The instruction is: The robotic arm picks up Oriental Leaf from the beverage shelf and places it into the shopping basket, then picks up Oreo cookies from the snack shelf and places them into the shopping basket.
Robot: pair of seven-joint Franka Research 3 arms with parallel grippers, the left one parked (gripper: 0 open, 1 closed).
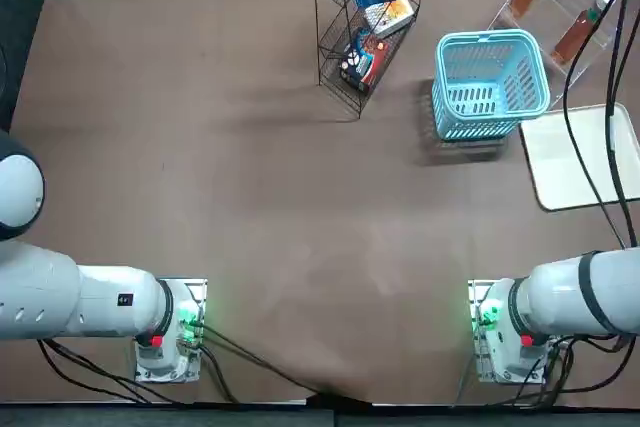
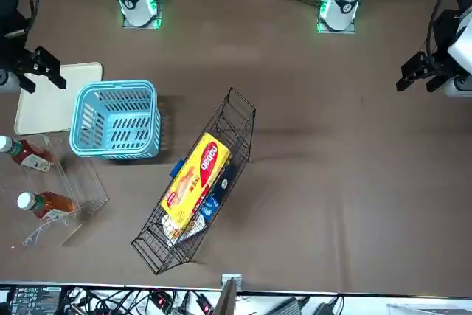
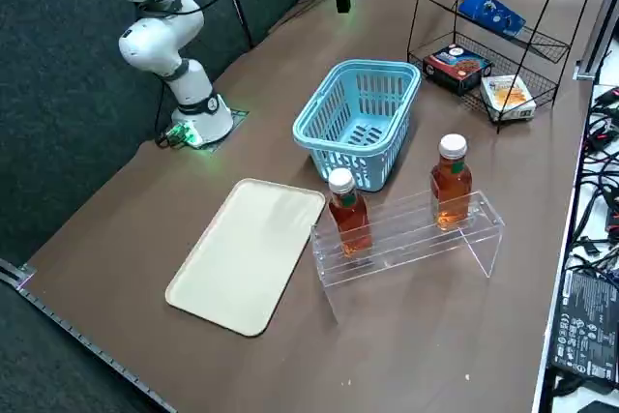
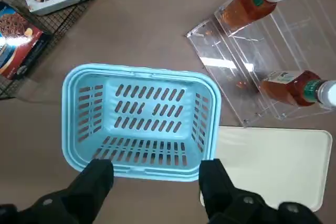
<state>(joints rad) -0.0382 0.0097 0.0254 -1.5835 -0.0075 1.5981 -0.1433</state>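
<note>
My right gripper (image 4: 156,179) hangs open and empty above the near rim of the light blue shopping basket (image 4: 139,72), which is empty. From the front it shows as a dark gripper (image 2: 46,69) beside the basket (image 2: 114,88). Two Oriental Leaf bottles (image 3: 348,212) (image 3: 452,183) stand on the clear beverage shelf (image 3: 416,234), just beyond the basket (image 3: 360,73). The bright blue Oreo cookies packet (image 3: 491,12) lies on an upper tier of the black wire snack shelf (image 3: 426,7).
A flat white tray (image 3: 251,253) lies beside the basket and the clear stand. The wire rack's lower tiers hold a dark blue-and-red packet (image 3: 456,62) and a white-and-orange box (image 3: 508,94); a yellow packet (image 2: 199,175) lies on top. Black cables (image 1: 575,137) cross the top view of the tray.
</note>
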